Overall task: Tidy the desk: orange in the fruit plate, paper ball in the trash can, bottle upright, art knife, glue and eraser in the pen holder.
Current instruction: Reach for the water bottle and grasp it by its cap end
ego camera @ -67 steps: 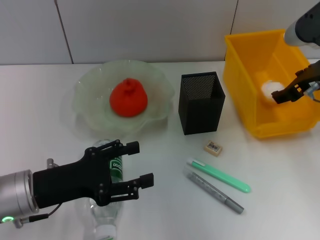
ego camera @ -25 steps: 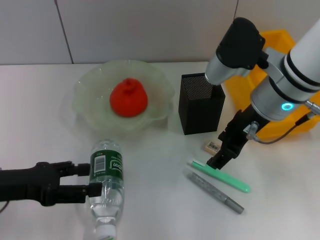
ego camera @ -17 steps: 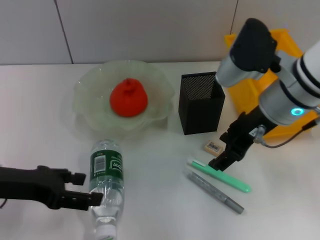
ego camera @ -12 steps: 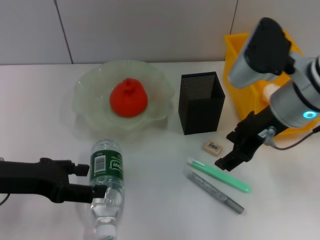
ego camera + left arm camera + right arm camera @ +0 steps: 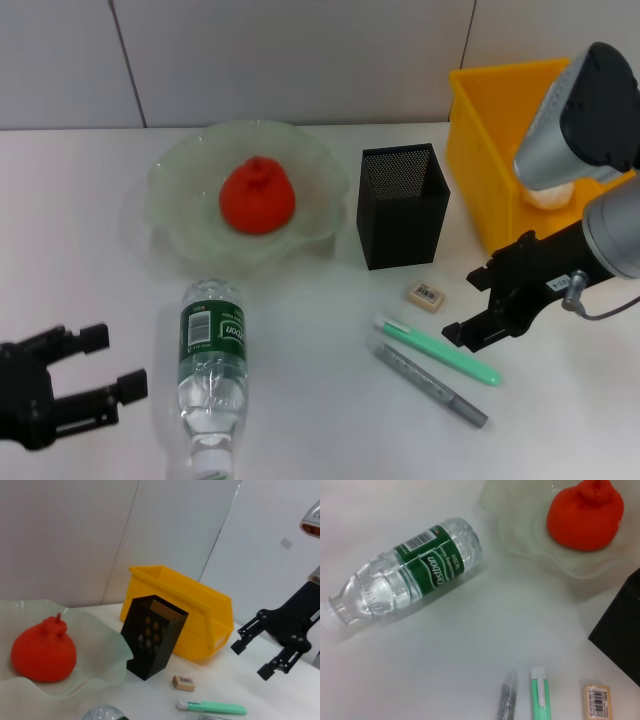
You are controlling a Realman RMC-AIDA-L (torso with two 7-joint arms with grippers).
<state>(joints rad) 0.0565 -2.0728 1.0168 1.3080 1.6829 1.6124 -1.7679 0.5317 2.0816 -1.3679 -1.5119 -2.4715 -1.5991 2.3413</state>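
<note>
The orange [image 5: 257,196] sits in the fruit plate [image 5: 172,222]. On its side near the front edge lies the bottle [image 5: 211,368], cap toward me. My left gripper [image 5: 110,362] is open, just left of the bottle and apart from it. The eraser [image 5: 426,294], green art knife [image 5: 437,351] and grey glue stick [image 5: 428,384] lie in front of the pen holder [image 5: 402,205]. Right of the knife, my right gripper [image 5: 466,305] hangs open and empty. The paper ball [image 5: 548,198] shows inside the trash can [image 5: 497,165], partly behind the right arm.
The right wrist view shows the bottle [image 5: 410,575], knife [image 5: 539,700], glue [image 5: 506,702] and eraser [image 5: 596,700] on the white table. From the left wrist, the pen holder [image 5: 152,635] stands before the trash can [image 5: 187,617], with the right gripper [image 5: 270,647] beyond.
The paper ball left the right gripper and lies in the trash can. The right gripper came down near the knife, then drew back right. The left gripper pulled away from the bottle.
</note>
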